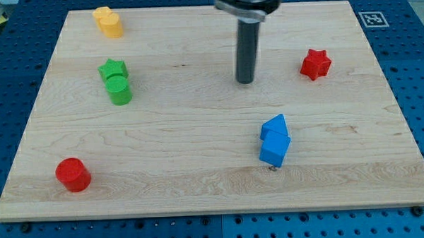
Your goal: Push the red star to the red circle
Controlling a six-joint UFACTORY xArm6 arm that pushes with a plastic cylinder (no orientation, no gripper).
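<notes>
The red star (315, 64) lies near the view's right edge of the wooden board (200, 183), in its upper half. The red circle (73, 174) is a round red cylinder at the view's lower left. My tip (245, 80) is the lower end of the dark rod in the upper middle of the board. It stands well to the left of the red star, apart from it, and far up and right of the red circle. It touches no block.
A green star (113, 69) and a green cylinder (119, 90) sit together at the left. A yellow block (108, 22) lies at the top left. Two blue blocks (274, 141) sit together below and right of my tip.
</notes>
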